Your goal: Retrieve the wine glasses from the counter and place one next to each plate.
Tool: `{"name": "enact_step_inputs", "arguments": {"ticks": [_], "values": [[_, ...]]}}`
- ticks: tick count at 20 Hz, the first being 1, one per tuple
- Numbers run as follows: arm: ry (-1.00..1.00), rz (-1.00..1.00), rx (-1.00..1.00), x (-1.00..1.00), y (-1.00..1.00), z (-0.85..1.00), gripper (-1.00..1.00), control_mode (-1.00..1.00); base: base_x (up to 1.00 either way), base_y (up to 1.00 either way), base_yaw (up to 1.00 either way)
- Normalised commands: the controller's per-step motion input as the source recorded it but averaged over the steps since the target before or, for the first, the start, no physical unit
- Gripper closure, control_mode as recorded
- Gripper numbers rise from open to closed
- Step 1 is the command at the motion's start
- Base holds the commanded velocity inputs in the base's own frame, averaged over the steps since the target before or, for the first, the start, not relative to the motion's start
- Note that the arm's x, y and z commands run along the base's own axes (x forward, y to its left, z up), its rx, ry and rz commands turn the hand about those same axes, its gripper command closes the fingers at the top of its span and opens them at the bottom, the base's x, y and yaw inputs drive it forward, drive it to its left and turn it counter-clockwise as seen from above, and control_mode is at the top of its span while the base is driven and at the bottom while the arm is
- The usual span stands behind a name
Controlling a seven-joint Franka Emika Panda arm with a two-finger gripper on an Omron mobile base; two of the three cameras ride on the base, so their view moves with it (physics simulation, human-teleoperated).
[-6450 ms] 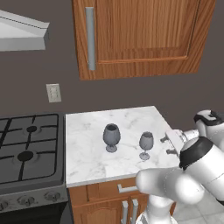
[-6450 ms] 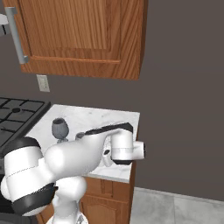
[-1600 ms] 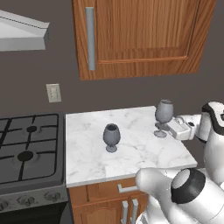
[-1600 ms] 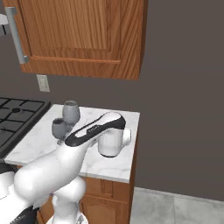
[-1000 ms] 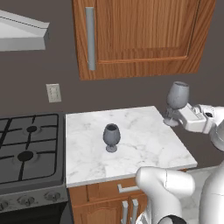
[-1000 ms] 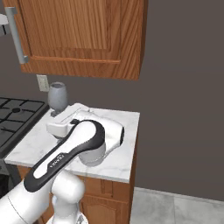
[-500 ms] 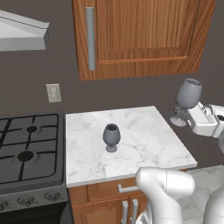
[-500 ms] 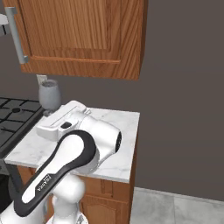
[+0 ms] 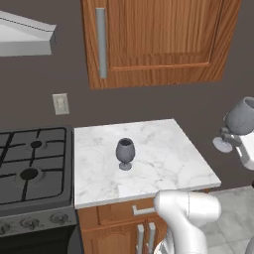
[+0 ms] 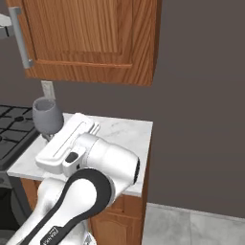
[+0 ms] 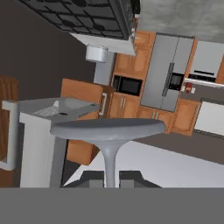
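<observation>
Your gripper (image 11: 109,180) is pinching one wine glass (image 9: 240,119) by its stem, carried clear of the counter (image 9: 163,158). The second glass (image 9: 125,153) waits there; neither is placed yet.

Light: you see even, soft rendered light, no glare.
Shadows: faint one under the dark grey stemmed wine glass (image 9: 125,153) on the white marble counter (image 9: 163,158).
Sharpness: slightly soft throughout.
</observation>
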Motion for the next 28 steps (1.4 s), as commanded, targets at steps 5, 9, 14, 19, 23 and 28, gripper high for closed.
{"name": "enact_step_inputs", "arguments": {"ticks": [5, 9, 14, 19, 23, 28], "values": [[0.00, 0.00, 0.00, 0.00, 0.00, 0.00, 1.00, 1.00, -0.12, -0.32, -0.10], [0.00, 0.00, 0.00, 0.00, 0.00, 0.00, 1.00, 1.00, -0.32, -0.36, -0.57], [0.00, 0.00, 0.00, 0.00, 0.00, 0.00, 1.00, 1.00, -0.02, 0.00, -0.98], [0.00, 0.00, 0.00, 0.00, 0.00, 0.00, 1.00, 1.00, 0.00, 0.00, -1.00], [0.00, 0.00, 0.00, 0.00, 0.00, 0.00, 1.00, 1.00, 0.00, 0.00, -1.00], [0.00, 0.00, 0.00, 0.00, 0.00, 0.00, 1.00, 1.00, 0.00, 0.00, -1.00]]}}
